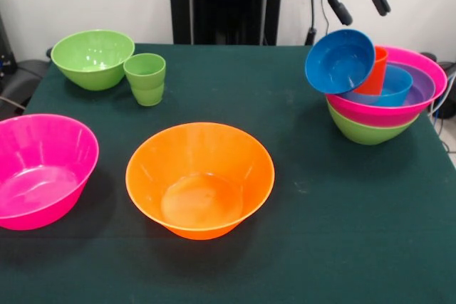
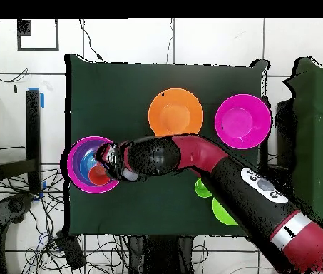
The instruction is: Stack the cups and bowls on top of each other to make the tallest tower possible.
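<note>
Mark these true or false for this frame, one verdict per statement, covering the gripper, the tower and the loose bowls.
1. The gripper is open above the tower. True.
2. A blue bowl leans tilted on the tower's rim. True.
3. The orange bowl is in the tower. False: it sits alone on the table.
4. The green cup stands inside the green bowl. False: it stands beside it.
5. The loose pink bowl is upside down. False: it is upright.

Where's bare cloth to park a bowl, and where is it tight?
Front view: bare cloth lies between the orange bowl and the tower, and along the near right edge. Crowded: the green bowl touching the green cup, and the pink bowl near the orange one.
</note>
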`<state>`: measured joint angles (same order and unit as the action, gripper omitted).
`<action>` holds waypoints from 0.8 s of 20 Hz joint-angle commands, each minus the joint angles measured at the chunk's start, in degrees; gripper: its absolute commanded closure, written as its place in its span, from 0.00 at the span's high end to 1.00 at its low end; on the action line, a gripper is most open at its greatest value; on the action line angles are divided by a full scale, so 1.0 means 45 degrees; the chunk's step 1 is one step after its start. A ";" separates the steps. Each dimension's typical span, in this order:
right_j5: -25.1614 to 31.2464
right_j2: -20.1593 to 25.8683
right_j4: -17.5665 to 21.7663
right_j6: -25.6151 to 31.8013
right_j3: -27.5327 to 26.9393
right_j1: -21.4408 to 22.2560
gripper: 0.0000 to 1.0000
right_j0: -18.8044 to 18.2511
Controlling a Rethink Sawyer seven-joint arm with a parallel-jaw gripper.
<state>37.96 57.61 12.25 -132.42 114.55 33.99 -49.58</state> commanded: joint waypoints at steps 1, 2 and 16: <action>-0.0353 -0.0616 0.1144 0.1901 -0.0366 -0.1400 1.00 0.0514; -0.0372 -0.0628 0.1224 0.1901 -0.0459 -0.1446 1.00 0.0524; 0.0370 -0.0464 0.1611 0.1845 -0.1113 -0.1307 1.00 0.0294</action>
<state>37.97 57.58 16.07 -132.42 113.03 29.35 -49.37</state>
